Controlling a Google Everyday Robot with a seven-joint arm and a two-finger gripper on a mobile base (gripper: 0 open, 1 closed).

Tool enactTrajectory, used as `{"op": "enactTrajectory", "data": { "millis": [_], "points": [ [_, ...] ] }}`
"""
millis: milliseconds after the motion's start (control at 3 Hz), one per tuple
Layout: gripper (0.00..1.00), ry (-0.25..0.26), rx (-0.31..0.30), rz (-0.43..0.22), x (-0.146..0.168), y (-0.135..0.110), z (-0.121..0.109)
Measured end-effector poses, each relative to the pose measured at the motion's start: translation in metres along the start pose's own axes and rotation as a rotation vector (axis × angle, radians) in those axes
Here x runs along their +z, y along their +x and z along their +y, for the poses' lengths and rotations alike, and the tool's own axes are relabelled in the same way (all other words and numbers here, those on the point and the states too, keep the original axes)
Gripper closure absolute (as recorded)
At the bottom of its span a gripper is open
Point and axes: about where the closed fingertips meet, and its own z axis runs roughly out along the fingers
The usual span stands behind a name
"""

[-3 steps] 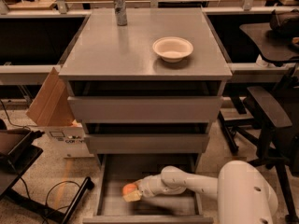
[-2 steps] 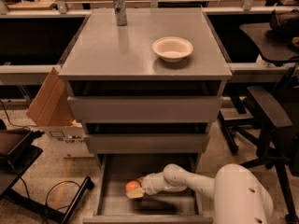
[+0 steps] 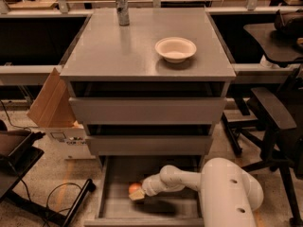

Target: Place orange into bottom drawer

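Note:
The bottom drawer (image 3: 118, 207) of the grey cabinet is pulled out and shows its flat grey floor. The orange (image 3: 135, 189) is low inside it, left of centre, at the floor or just above it. My gripper (image 3: 138, 193) reaches into the drawer from the right on the white arm (image 3: 189, 179) and sits right at the orange, partly covering its lower right side. The two grey drawers above (image 3: 147, 110) are pushed in.
A white bowl (image 3: 175, 48) and a metal can (image 3: 122, 8) stand on the cabinet top. A cardboard box (image 3: 52, 103) leans at the cabinet's left. Black office chairs (image 3: 274, 112) stand to the right. A dark stand and cables (image 3: 28, 174) lie on the floor at left.
The gripper and the orange have shifted a little further back and lower in the drawer; the arm has drawn in slightly.

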Motion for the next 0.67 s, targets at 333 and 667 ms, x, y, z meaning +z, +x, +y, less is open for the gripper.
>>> {"op": "enactTrajectory", "data": {
  "millis": [333,667],
  "points": [
    [0.85,0.017,0.025,0.021,0.0041,0.0046,-0.0038],
    [0.59,0.014,0.025,0.022,0.0061,0.0052,-0.0018]
  ]
}}
